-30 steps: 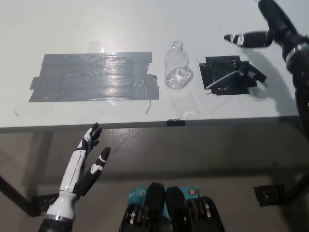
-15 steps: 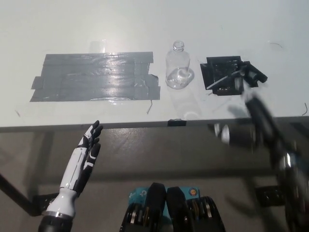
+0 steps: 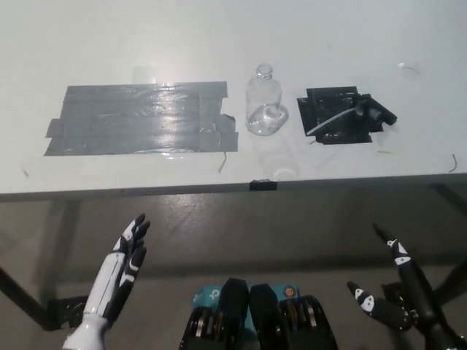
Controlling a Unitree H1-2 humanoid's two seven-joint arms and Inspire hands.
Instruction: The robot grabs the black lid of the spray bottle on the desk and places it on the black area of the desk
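Note:
The black spray lid (image 3: 373, 114) with its thin white tube lies on the small black taped patch (image 3: 336, 117) at the right of the white desk. The clear bottle (image 3: 264, 102) stands uncapped just left of that patch. My black right hand (image 3: 398, 295) hangs low at the bottom right, below the desk's front edge, fingers apart and empty. My white left hand (image 3: 124, 262) rests at the lower left, also below the desk edge, open and empty.
A large grey taped area (image 3: 139, 118) covers the desk's left half. The desk's front edge (image 3: 233, 188) runs across the middle of the view, with floor and table legs below it.
My right arm has swung down from above the black patch to below the desk's front edge at the bottom right. The lid stays on the patch. The view shifted slightly.

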